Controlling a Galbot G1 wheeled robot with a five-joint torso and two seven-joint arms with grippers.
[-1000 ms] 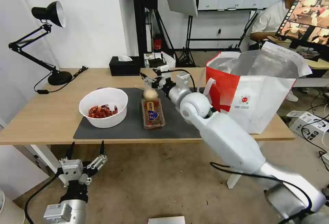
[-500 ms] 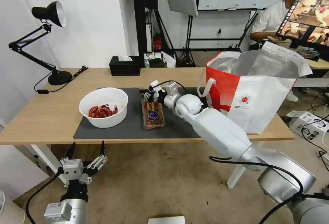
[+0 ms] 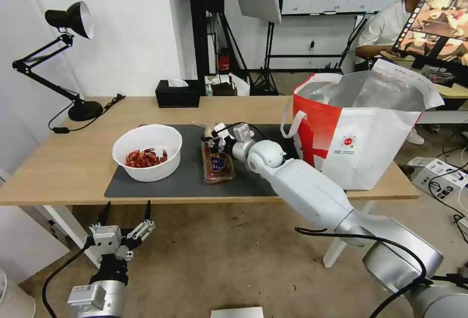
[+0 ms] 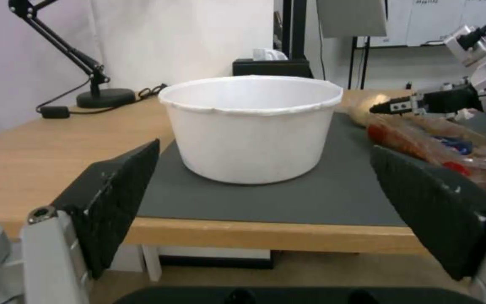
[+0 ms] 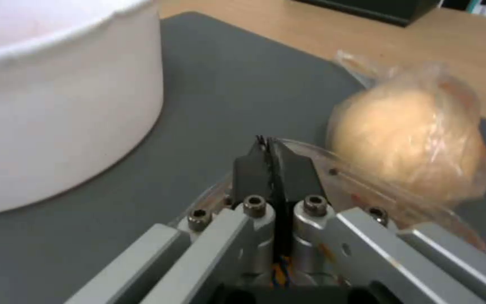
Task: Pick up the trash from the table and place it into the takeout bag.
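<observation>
- Lying lengthwise on the mat (image 3: 185, 181), the tray (image 3: 218, 164) runs its long axis from 12 to 6 o'clock, away from the robot.
- The right gripper (image 3: 210, 139), fingers pressed together, sits at the tray's far rim, just beside the cream bag (image 5: 409, 147).
- The bowl (image 3: 147, 152) stands at the tray's 9 o'clock.
- The takeout bag (image 3: 360, 128) stands upright at 3 o'clock.
- The left gripper (image 3: 126, 211), spread wide, is held level in front of the table (image 3: 58, 172) edge.

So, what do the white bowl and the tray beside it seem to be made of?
The white bowl looks like thin matte plastic or foam: opaque, with a slightly wavy rim. The tray looks like clear glossy plastic: its contents show through, and the right hand is shut on its rim.
</observation>
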